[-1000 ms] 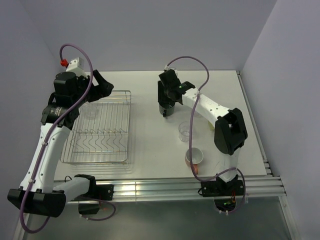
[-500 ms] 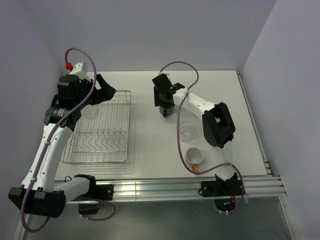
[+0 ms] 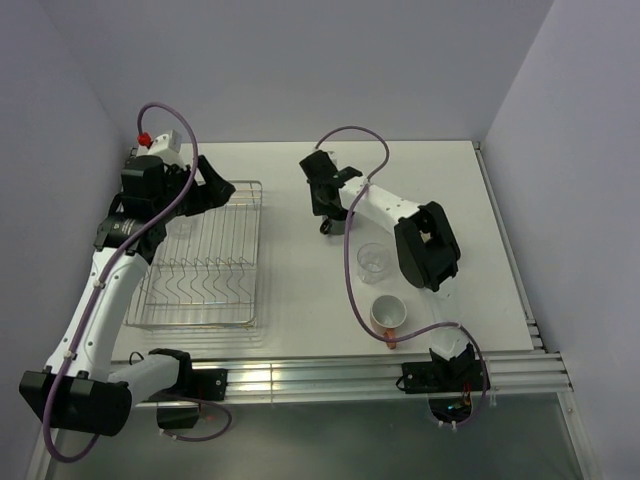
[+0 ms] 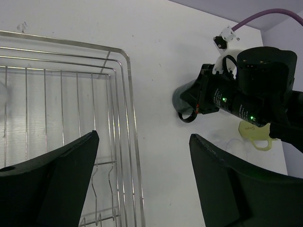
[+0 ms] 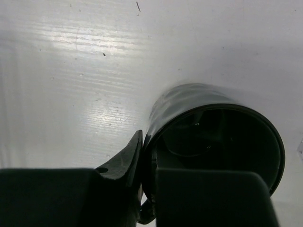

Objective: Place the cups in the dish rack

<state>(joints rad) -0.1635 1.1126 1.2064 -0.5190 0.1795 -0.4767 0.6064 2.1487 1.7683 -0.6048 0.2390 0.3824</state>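
My right gripper (image 5: 149, 165) is shut on the wall of the black mug (image 5: 213, 127), with one finger outside and the other inside the rim. From above, the right gripper (image 3: 322, 195) and black mug (image 3: 328, 222) sit at the table's far middle. The left wrist view also shows the black mug (image 4: 184, 101). My left gripper (image 4: 142, 179) is open and holds nothing. It hovers over the right rim of the dish rack (image 4: 125, 94). Seen from above, the left gripper (image 3: 210, 185) is at the far end of the dish rack (image 3: 200, 265). A clear tumbler (image 3: 371, 260) and an orange mug (image 3: 388, 313) stand on the table.
A pale yellow-green cup (image 4: 255, 137) lies beyond my right wrist; my right arm hides it from above. My right arm's elbow (image 3: 425, 245) hangs over the table right of the tumbler. The side walls close in at left and right.
My right gripper has shut on the black mug's wall and shifted a little left. Its elbow has swung left. My left gripper has edged toward the rack's far right corner.
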